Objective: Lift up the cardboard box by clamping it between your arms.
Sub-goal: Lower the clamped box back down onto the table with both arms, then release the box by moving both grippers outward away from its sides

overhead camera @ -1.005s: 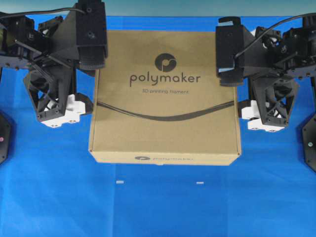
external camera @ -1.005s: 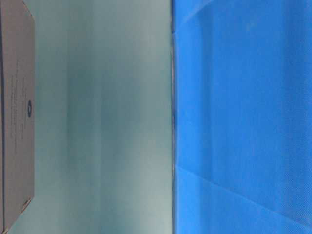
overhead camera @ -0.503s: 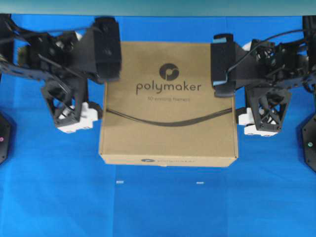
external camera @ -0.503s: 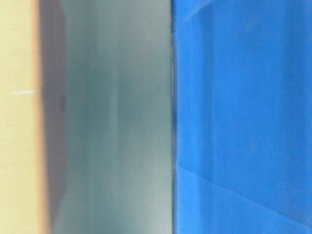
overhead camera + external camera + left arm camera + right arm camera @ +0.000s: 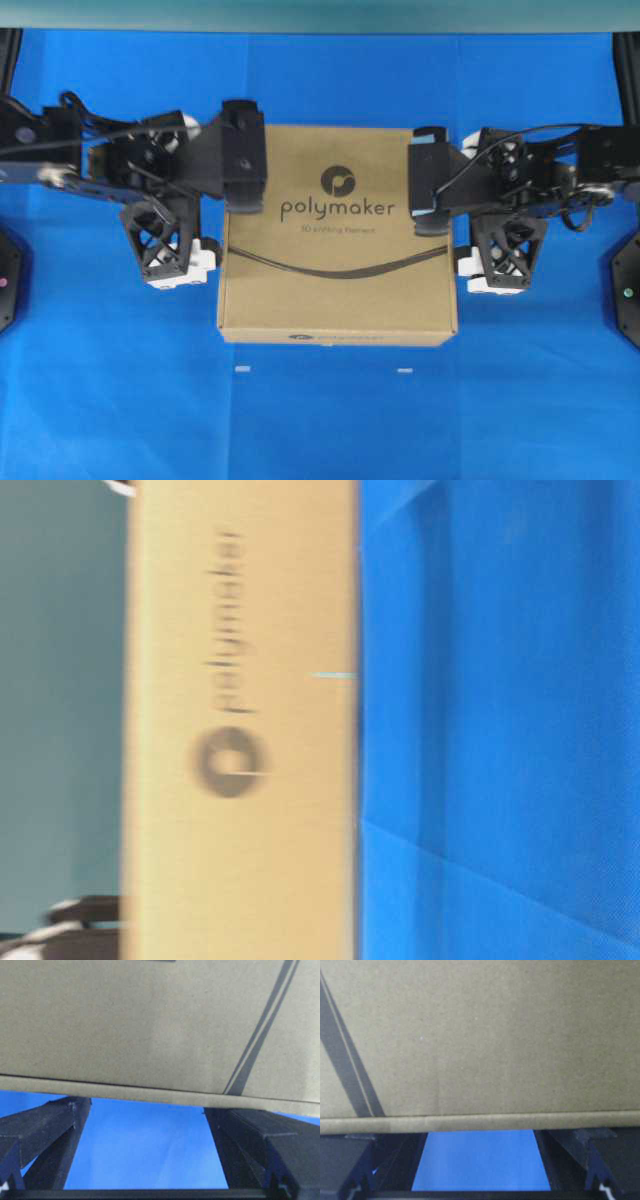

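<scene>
Clamping the cardboard box [image 5: 338, 245] between our arms, left gripper [image 5: 170, 262] and right gripper [image 5: 500, 262] jaws spread wide, box flat, low over blue cloth [image 5: 320, 420].

Cardboard box [image 5: 338, 260] between the arms — left [image 5: 150, 175], right [image 5: 520, 185]

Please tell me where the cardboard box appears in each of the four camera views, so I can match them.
Overhead: the cardboard box sits in the centre, between the two arms.
Table-level: it is a blurred tan band, left of centre, with the view turned sideways.
Left wrist: it fills the upper half.
Right wrist: it fills the upper two thirds.
Shared landmark: the blue table cover, seen in all four.
</scene>
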You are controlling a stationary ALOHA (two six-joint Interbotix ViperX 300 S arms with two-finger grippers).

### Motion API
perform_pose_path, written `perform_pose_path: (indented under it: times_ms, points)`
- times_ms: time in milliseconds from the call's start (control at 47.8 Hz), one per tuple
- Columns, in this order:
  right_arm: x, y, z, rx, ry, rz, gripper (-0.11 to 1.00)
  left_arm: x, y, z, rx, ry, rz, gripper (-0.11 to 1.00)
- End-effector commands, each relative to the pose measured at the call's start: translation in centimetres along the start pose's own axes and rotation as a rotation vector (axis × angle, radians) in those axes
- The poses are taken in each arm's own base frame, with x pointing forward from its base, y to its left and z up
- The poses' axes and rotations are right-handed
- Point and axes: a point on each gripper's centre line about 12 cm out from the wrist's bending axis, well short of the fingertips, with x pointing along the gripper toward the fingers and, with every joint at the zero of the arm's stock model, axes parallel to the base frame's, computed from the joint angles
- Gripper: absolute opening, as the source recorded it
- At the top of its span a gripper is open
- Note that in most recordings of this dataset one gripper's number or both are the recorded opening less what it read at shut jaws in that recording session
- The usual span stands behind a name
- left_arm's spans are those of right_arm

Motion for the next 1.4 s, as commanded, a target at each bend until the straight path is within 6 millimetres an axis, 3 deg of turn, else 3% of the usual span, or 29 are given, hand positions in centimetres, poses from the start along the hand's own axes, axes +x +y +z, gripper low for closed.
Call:
perform_pose_path:
  times_ms: [0, 188, 545, 880, 1382]
  points:
    - [0.2, 0.2, 1.3, 0.002, -0.077, 0.000, 1.00, 0.9, 0.3, 0.7, -0.023, -0.061, 0.001, 0.88]
    - [3.0, 0.4, 0.6, -0.006, -0.057, 0.002, 1.00, 3.6, 0.2, -0.4, -0.024, -0.060, -0.003, 0.88]
    - [7.3, 1.0, -1.1, -0.020, 0.001, 0.011, 1.00, 6.9, 0.1, -3.0, -0.039, -0.021, -0.004, 0.88]
    - [9.8, 1.7, -1.8, -0.033, 0.030, 0.021, 1.00, 8.7, 0.1, -5.3, -0.062, -0.036, -0.006, 0.88]
    - [12.0, 2.3, -2.6, -0.033, 0.063, 0.032, 1.00, 11.4, -0.7, -6.5, -0.078, 0.002, -0.017, 0.88]
